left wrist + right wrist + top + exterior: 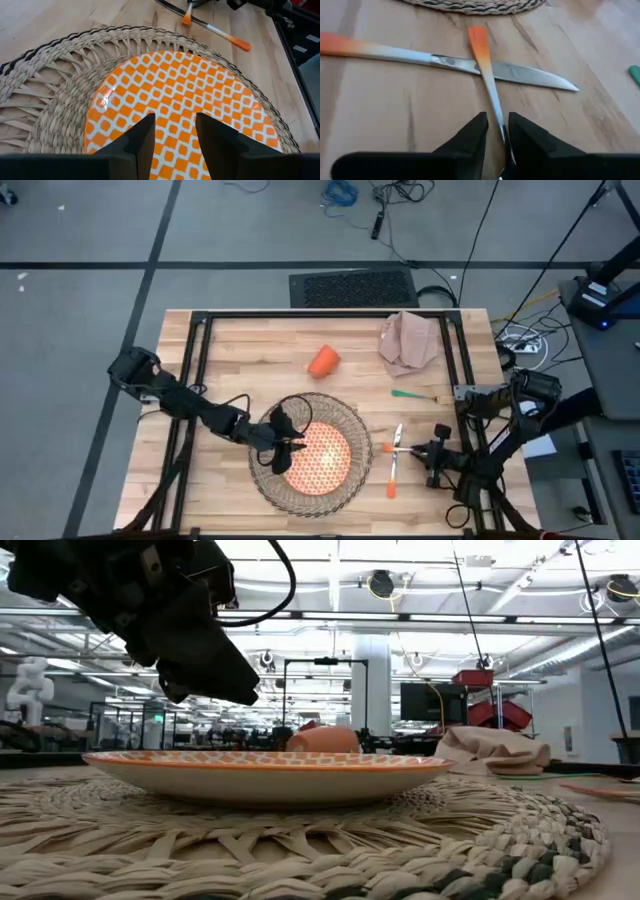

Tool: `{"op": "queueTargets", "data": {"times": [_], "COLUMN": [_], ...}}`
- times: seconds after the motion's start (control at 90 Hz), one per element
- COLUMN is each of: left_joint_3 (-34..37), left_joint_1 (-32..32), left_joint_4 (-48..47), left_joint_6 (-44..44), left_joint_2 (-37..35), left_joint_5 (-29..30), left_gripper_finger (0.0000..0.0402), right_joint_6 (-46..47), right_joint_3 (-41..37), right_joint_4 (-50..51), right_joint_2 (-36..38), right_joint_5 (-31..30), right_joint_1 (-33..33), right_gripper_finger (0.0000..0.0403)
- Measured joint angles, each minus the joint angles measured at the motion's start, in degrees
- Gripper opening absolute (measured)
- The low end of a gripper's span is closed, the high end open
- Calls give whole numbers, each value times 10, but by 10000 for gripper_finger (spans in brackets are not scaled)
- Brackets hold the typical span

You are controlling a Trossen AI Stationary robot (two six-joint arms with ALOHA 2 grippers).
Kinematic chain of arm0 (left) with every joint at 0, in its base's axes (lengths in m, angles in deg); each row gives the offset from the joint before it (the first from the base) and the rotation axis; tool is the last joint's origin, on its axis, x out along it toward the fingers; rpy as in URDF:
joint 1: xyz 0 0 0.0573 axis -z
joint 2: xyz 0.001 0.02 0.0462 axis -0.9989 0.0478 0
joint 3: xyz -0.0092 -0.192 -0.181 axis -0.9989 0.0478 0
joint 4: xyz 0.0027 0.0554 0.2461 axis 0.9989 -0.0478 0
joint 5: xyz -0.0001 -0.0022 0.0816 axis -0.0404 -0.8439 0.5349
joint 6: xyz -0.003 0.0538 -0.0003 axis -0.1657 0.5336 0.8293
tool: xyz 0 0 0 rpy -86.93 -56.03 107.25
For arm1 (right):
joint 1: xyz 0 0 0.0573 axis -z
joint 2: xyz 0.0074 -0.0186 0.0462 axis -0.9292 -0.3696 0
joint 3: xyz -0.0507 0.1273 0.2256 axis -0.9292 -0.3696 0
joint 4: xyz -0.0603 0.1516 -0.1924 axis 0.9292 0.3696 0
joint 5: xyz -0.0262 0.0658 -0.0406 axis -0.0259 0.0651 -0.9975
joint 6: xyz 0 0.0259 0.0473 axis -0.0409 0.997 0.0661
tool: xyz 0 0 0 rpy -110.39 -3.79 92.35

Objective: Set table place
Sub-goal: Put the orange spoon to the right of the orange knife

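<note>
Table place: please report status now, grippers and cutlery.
Left gripper open above orange-patterned round plate on woven wicker placemat. Right gripper closing around orange-handled utensil, which lies crossed over orange-handled knife.

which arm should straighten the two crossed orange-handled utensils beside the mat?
Right. The right tool is already at the crossed orange-handled knife and second orange-handled utensil, its fingers still partly open around that utensil's metal end. The left tool hangs open over the orange-checked round plate on the woven wicker placemat.
</note>
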Motion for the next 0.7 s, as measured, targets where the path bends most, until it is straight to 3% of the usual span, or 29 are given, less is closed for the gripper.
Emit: {"op": "queueTargets", "data": {"times": [0.444,0.7], "left_joint_3": [0,0], "left_joint_1": [0,0], "left_joint_4": [0,0], "left_joint_6": [1,4], "left_joint_2": [0,0], "left_joint_5": [1,7], "left_gripper_finger": [128,128], "right_joint_6": [-44,80], "right_joint_3": [21,21], "right_joint_4": [13,71], "right_joint_2": [45,107], "right_joint_5": [-28,-56], "right_joint_1": [0,10], "right_gripper_finger": [79,79]}}
